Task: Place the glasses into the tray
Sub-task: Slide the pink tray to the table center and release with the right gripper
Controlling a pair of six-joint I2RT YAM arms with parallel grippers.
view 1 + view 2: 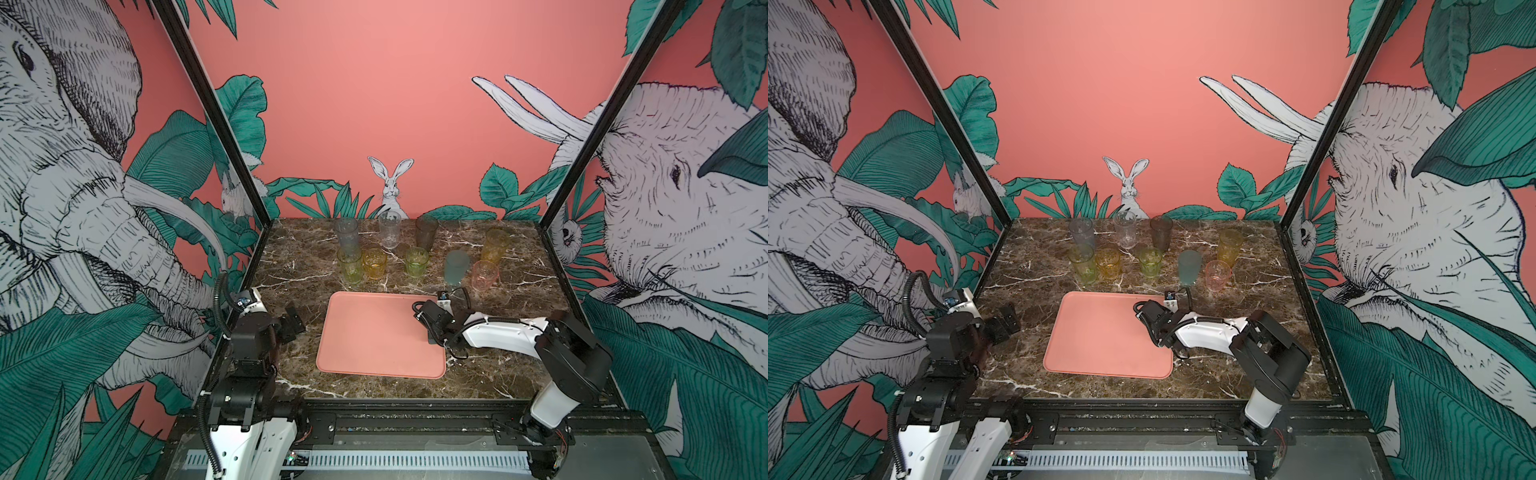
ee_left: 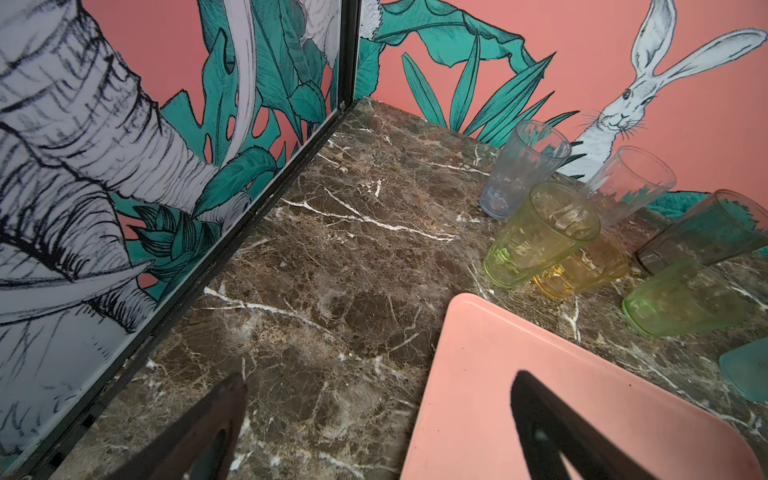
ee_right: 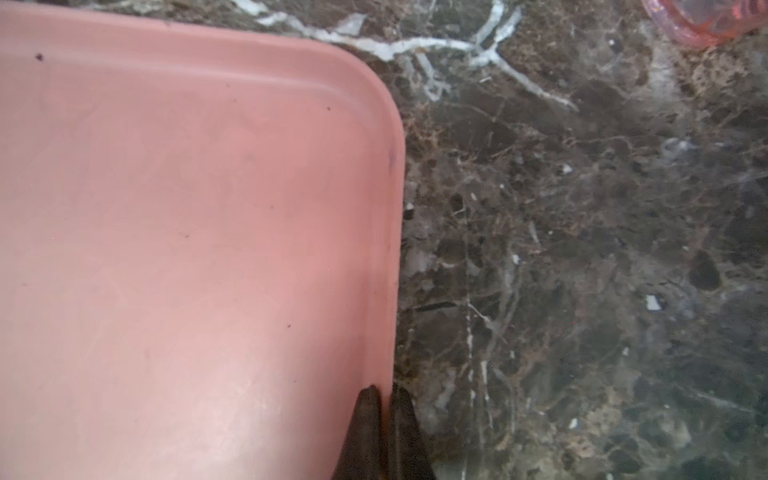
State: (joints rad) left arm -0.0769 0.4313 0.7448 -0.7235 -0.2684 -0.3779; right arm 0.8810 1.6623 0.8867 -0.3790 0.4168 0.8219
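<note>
left pincer: spread wide, empty, hanging over the worktop at 9 o'clock of the tray.
glasses: all nine upright on the worktop, 10 to 2 o'clock of the tray, none in it. Left to right: tall grey, yellow-green, short amber, tall clear, short green, smoky dark, frosted blue-grey, pink, tall amber.
tray: bare, mid-worktop, in front of the row.
right pincer: pressed together on the tray's rim at its 3 o'clock edge, one finger inside the lip, one outside. No glass held.
handling: my read is light, stiff and smooth-walled, so slippery under the pads. Tall ones look top-heavy and should tip on a nudge. Can't tell glass from plastic, so treat them as breakable.
where to grip: across the wall around mid-height, or pinch the rim with one finger inside. You'd best start with pink or frosted blue-grey, nearest the tray. Tall grey, yellow-green and short amber sit tight together, so there's little finger room.
hidden: in both top views the right pincer's fingers sit under its wrist. Only the right wrist view shows them, tips only. That view cuts pink to a sliver of base. Can't tell whether yellow-green touches short amber. Frosted blue-grey is blurred in both top views.
</note>
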